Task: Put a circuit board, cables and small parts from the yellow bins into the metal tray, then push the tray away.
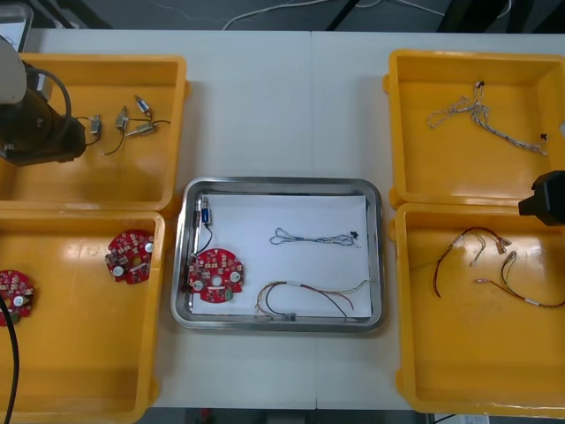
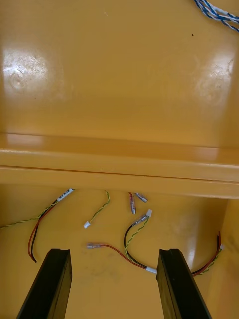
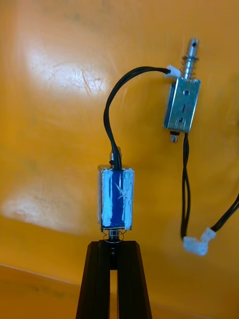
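While the left gripper (image 3: 114, 245) sits in the far-left yellow bin (image 1: 115, 177), its black fingers are pinched almost together on the spring end of a small blue-wrapped metal part (image 3: 115, 198). A black lead (image 3: 106, 113) loops to a bare metal part (image 3: 182, 105). Lifted or resting: can't tell. Right gripper (image 2: 115, 252), mostly cut off in front view, is spread wide and empty over red and yellow cables (image 2: 141, 220) in the near-right yellow bin (image 1: 459, 353). Shiny metal tray (image 1: 282, 323) mid-table holds a round red circuit board (image 1: 214, 276). Light table (image 1: 282, 97).

Electronics workshop: yellow bins (image 1: 459, 168), circuit boards (image 1: 131, 256), cables (image 1: 477, 111).
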Motion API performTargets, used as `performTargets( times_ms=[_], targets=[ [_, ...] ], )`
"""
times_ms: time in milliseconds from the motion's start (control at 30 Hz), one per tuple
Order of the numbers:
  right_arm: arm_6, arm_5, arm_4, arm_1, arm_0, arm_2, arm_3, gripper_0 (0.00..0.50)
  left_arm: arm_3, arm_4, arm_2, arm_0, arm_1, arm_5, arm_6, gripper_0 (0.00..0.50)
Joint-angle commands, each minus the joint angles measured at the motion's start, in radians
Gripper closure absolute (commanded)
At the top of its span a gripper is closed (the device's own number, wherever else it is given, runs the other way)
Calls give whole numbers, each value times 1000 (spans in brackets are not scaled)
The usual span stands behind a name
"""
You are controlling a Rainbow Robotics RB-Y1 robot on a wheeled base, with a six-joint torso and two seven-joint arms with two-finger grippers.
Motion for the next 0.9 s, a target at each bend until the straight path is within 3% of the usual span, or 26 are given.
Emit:
performTargets(
  times_ms=[33,367,733,900],
  targets=[
    [-37,3,-7,7,10,0,-16,0,-85,21,27,48,-7,36,-14,500],
    [-44,3,-8,7,10,0,-19,0,-85,14,24,64,-8,22,-15,487],
    [-44,3,-11,7,10,-6,-18,0,6,6,-23,78,-8,-174,-29,500],
    [-44,3,-11,7,13,-6,-18,0,13,3,-29,78,-10,-184,-29,500]
  ],
)
